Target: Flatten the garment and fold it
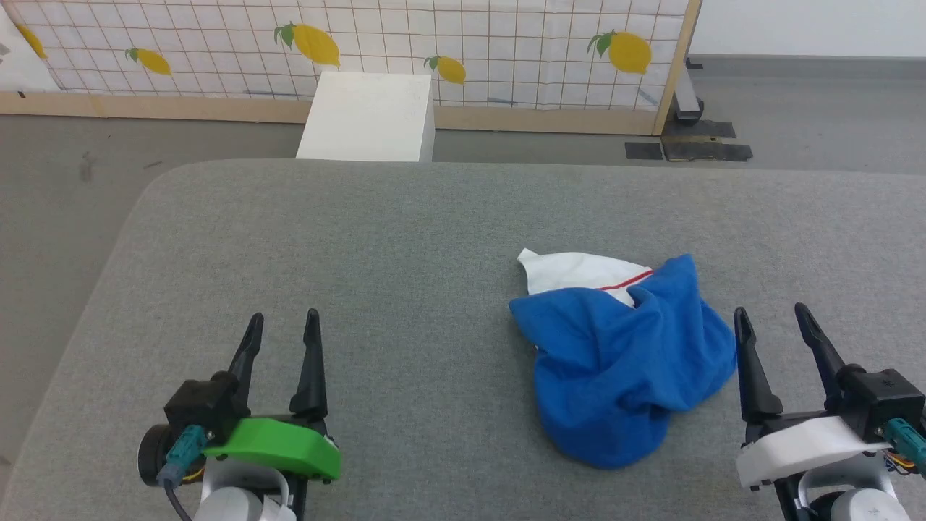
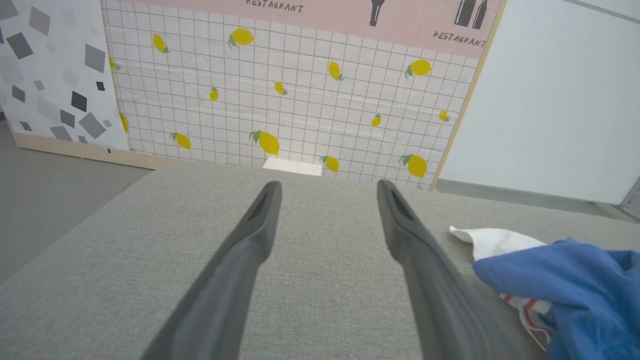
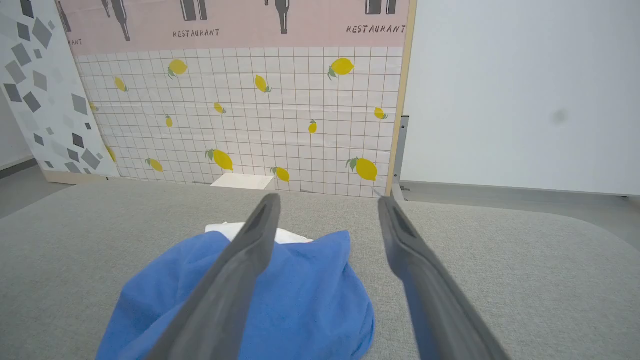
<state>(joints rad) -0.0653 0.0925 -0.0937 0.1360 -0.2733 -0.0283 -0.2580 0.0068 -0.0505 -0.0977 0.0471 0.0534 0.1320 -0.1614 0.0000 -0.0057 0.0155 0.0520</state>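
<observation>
The garment (image 1: 622,362) lies crumpled in a heap on the grey padded table (image 1: 362,239), and I take every place from it. Most of the heap is royal-blue knit, bunched into deep folds. A white sleeve (image 1: 579,271) sticks out from its far side, and a thin red stripe (image 1: 626,284) runs where the white meets the blue. The cloth is neither flattened nor folded, and I see no print on the side that faces up.

My left gripper (image 1: 284,316) hovers over bare table well apart from the garment, on its left. Its two dark fingers are spread as wide as they go, with nothing between them. In my left wrist view the garment's white tip and blue bulk sit off to the right of those fingers (image 2: 415,240), clear of them.

My right gripper (image 1: 770,310) stands just beside the garment's right edge, also fully spread and gripping nothing. Its inner finger (image 1: 749,369) runs right along the blue hem. It does not brush the cloth but hangs well above it. In my right wrist view that finger crosses in front of the blue heap (image 3: 310,290), while the outer finger (image 3: 420,270) is over bare grey table.

Beyond the garment, past the table's far edge, a white box (image 1: 369,116) stands on the floor against a tiled panel printed with lemons (image 1: 506,43).
</observation>
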